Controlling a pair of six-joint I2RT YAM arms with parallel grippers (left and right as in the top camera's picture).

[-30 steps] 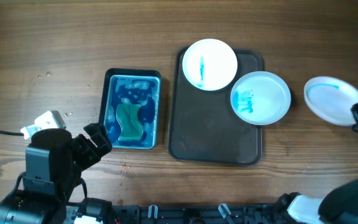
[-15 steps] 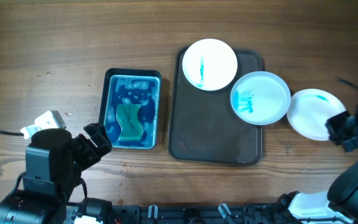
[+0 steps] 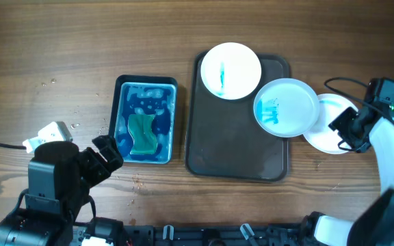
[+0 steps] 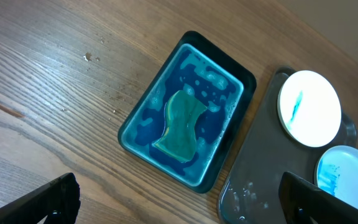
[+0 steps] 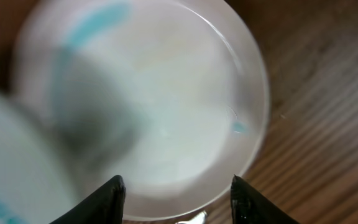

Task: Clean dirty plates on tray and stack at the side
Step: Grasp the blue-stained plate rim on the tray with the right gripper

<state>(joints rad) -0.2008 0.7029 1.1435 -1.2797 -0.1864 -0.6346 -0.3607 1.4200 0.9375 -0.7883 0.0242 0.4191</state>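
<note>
The dark tray lies mid-table. One white plate with a blue streak rests over its far left corner. A second plate with a blue smear sits on its right side. A third plate lies on the wood just right of the tray, its left edge tucked under the second plate. My right gripper stands at that plate's right rim. In the right wrist view its jaws are apart above the rim of the third plate. My left gripper hangs open above the table, near the basin's front left corner.
A blue basin with soapy water and a green sponge stands left of the tray. A small white object with a cable lies at the far left. The left wrist view shows the basin and the tray.
The right arm carried the third plate leftward from the far right to the tray's right side. Its jaws were shut on the rim and now stand apart. The left arm stayed still.
</note>
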